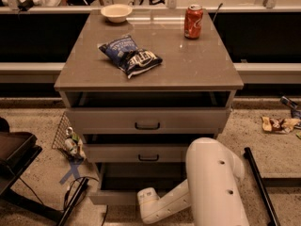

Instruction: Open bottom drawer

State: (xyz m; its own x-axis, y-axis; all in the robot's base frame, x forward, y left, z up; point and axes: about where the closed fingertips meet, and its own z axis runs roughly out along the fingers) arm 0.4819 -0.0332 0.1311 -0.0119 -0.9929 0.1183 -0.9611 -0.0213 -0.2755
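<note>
Grey cabinet [155, 69]: bottom drawer [111, 197] open, tool [146, 200] at its front

- The grey worktop [188, 69] of the cabinet carried three things, all well apart.
- A pale bowl [116, 12] stood at its far left edge.
- A red soda can [193, 21] stood upright near the far right corner.
- A dark blue chip bag [130, 55] lay flat, left of centre.
- The speckled floor [37, 121] held crumpled wrappers [280, 124] on the right and a blue tape cross [70, 172] on the left.
- My pincer was out of view; my white arm [214, 182] ended low in front of the bottom drawer [113, 197].
</note>
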